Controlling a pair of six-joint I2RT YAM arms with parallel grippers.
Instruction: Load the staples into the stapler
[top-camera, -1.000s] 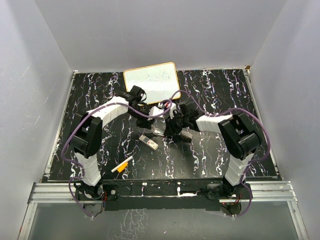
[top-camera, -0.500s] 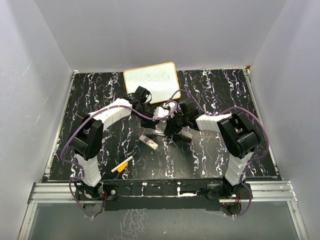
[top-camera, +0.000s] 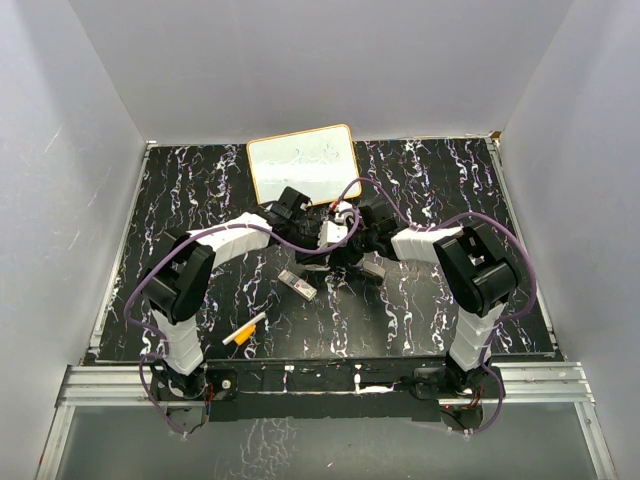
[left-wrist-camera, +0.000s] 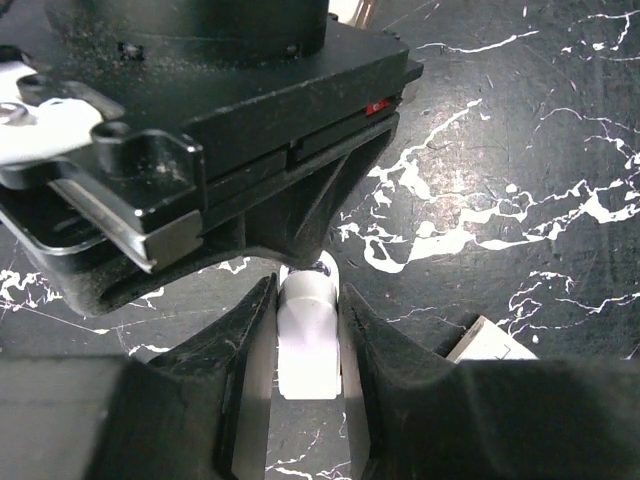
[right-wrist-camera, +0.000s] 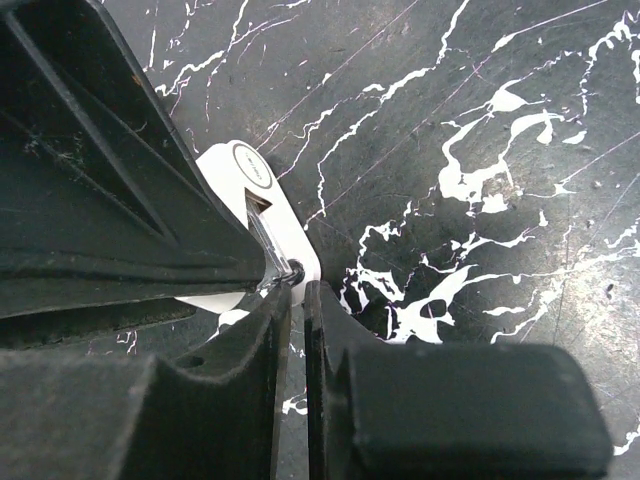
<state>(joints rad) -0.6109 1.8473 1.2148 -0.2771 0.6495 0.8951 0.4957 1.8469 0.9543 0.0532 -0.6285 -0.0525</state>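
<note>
The stapler (top-camera: 332, 228), black and white with a metal rail, is at the table's middle, between both grippers. My left gripper (left-wrist-camera: 306, 290) is shut on its narrow white end (left-wrist-camera: 305, 345); the right gripper's black body (left-wrist-camera: 220, 120) fills the upper part of that view. My right gripper (right-wrist-camera: 298, 290) is shut, with its tips against the stapler's white rounded end (right-wrist-camera: 250, 170) by the hinge; nothing shows between the pads. The staples (top-camera: 297, 284), a small white pack, lie flat on the table nearer the bases, apart from both grippers; one corner (left-wrist-camera: 490, 345) shows in the left wrist view.
A small whiteboard (top-camera: 303, 165) lies at the back centre, just behind the arms. An orange-and-white marker pen (top-camera: 245, 330) lies near the front left. Purple cables loop over both arms. Grey walls close in the black marbled table (top-camera: 200, 200).
My left arm has swung right towards the middle, up to the right gripper. The right gripper's jaws have closed.
</note>
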